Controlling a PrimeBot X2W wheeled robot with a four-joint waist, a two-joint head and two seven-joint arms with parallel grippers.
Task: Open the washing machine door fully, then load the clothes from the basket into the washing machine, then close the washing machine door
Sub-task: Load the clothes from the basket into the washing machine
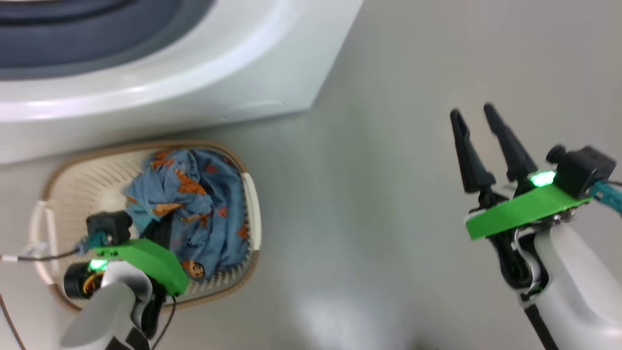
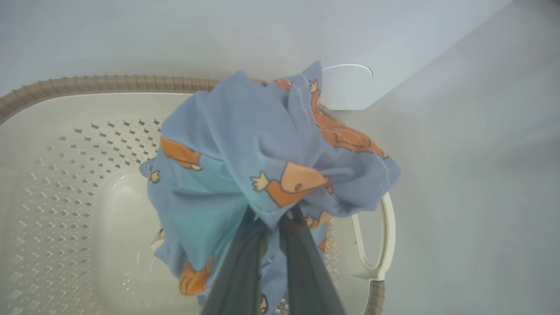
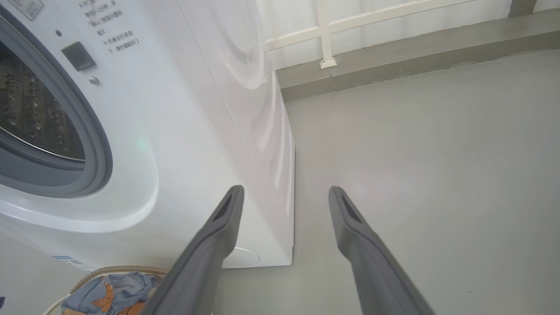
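Observation:
The cream basket [image 1: 77, 184] sits on the floor against the white washing machine [image 1: 194, 73]. Light blue clothes [image 1: 189, 204] with orange figures are bunched in its right half. My left gripper [image 1: 158, 232] reaches down into that bunch. In the left wrist view its dark fingers [image 2: 302, 262] are shut on a fold of the clothes [image 2: 245, 144], over the basket's perforated floor [image 2: 65, 175]. My right gripper [image 1: 472, 112] hangs open and empty over bare floor to the right. The right wrist view shows the machine's drum opening [image 3: 35, 113] uncovered. The washing machine door is out of view.
Grey floor [image 1: 379, 194] stretches between the basket and my right arm. The right wrist view shows a low ledge with a white railing [image 3: 323, 35] behind the machine. The basket's white handle [image 2: 387, 236] points toward open floor, and a round service cap [image 2: 345, 85] sits low on the machine front.

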